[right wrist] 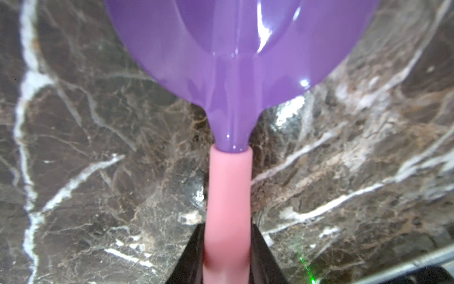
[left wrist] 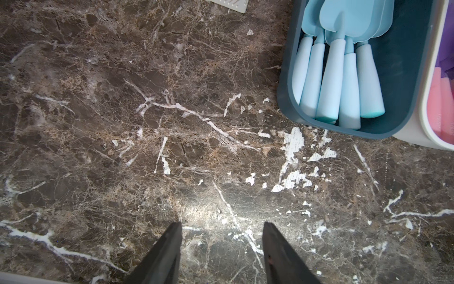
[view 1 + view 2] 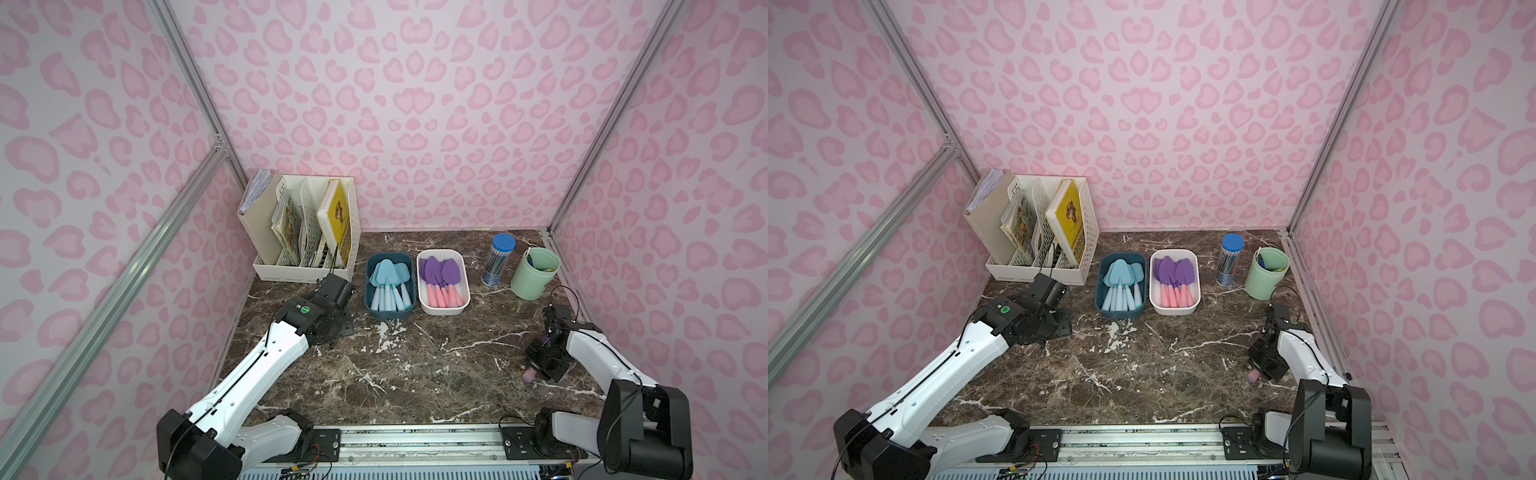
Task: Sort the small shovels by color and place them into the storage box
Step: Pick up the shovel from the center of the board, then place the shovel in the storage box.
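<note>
A small shovel with a purple blade (image 1: 221,49) and a pink handle (image 1: 228,196) is at the table's right side. My right gripper (image 1: 227,228) is shut on that handle. In both top views only the handle's end (image 3: 530,376) (image 3: 1254,376) shows under the right gripper (image 3: 535,368); whether the shovel touches the table I cannot tell. Several light blue shovels (image 3: 388,276) (image 2: 331,73) lie in a dark blue storage box (image 3: 390,314) (image 2: 285,93). Several purple shovels (image 3: 440,270) lie in a white box (image 3: 444,309) beside it. My left gripper (image 2: 222,225) is open and empty over bare marble, left of the blue box.
A cream file rack (image 3: 303,232) with books stands at the back left. A clear pencil tube with a blue cap (image 3: 496,259) and a green cup (image 3: 534,272) stand at the back right. Pink walls with metal posts close in the brown marble table (image 3: 415,365).
</note>
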